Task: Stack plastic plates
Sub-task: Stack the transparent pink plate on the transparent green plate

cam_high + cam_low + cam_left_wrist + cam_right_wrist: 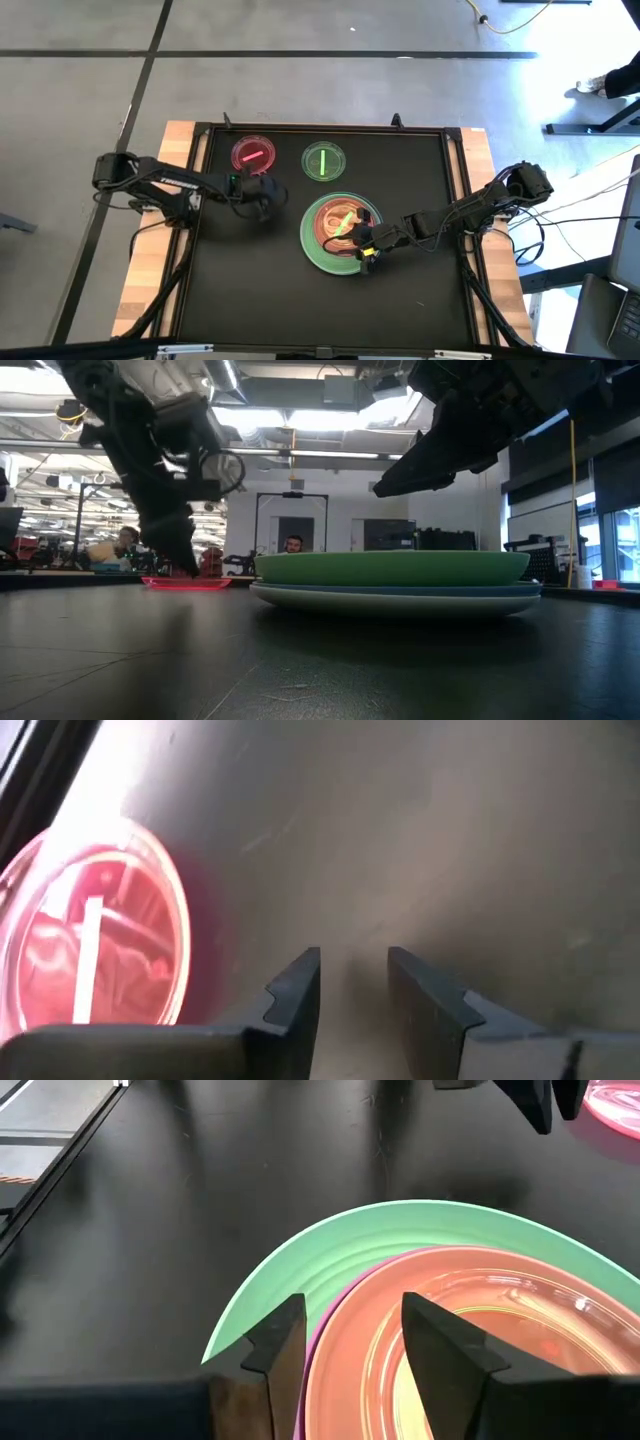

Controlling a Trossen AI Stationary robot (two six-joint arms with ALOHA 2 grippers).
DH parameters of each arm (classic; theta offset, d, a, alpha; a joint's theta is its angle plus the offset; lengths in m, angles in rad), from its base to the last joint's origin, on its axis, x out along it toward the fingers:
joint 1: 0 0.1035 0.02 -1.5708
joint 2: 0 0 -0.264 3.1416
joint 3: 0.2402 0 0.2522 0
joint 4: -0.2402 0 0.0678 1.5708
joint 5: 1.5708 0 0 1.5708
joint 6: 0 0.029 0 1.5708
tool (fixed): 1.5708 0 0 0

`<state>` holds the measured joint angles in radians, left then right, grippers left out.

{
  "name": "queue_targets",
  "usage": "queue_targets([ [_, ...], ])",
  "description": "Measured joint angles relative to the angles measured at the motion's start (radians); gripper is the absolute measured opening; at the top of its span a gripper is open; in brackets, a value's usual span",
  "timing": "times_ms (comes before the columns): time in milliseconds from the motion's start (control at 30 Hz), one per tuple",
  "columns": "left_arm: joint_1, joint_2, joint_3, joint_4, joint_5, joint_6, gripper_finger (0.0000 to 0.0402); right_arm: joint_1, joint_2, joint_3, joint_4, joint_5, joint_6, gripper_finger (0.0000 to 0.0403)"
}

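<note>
Stack of plates (338,236), wide green rim around an orange plate over magenta, sits table center-right; red dish (253,154) and green dish (324,161) at 11–12 o'clock; right gripper (366,249) open, empty, over the stack's 4 o'clock rim; left gripper (262,207) open, empty, beside red dish.

right pincer (367,250) seemingly over stacked plates (318,252)

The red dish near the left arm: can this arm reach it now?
Probably yes. The left gripper, jaws open and empty, hangs just beside the red dish, with bare black mat between them.
</note>
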<state>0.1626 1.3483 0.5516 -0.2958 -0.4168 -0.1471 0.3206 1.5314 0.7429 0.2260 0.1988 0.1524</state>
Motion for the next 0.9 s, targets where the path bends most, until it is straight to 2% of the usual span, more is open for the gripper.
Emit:
queue_targets([
  [133, 0.037, 0.000, -0.030, 0.027, -0.006, -0.005, 0.0112, 0.000, 0.000, 0.000, 0.000, 0.000, 0.000, 0.0159],
  [300, 0.070, 0.000, -0.053, 0.067, -0.079, -0.008, 0.0112, 0.000, 0.000, 0.000, 0.000, -0.001, 0.000, 0.0159],
  [533, 0.144, 0.000, -0.094, 0.156, -0.116, -0.008, 0.0112, 0.000, 0.000, 0.000, -0.014, -0.001, 0.000, 0.0159],
  [800, 0.268, -0.001, -0.149, 0.208, -0.025, 0.075, 0.0111, 0.000, 0.000, 0.000, -0.013, 0.012, 0.000, 0.0159],
  [900, 0.301, -0.002, -0.156, 0.212, 0.007, 0.101, 0.0095, 0.000, 0.000, 0.000, -0.013, 0.017, 0.000, 0.0159],
])
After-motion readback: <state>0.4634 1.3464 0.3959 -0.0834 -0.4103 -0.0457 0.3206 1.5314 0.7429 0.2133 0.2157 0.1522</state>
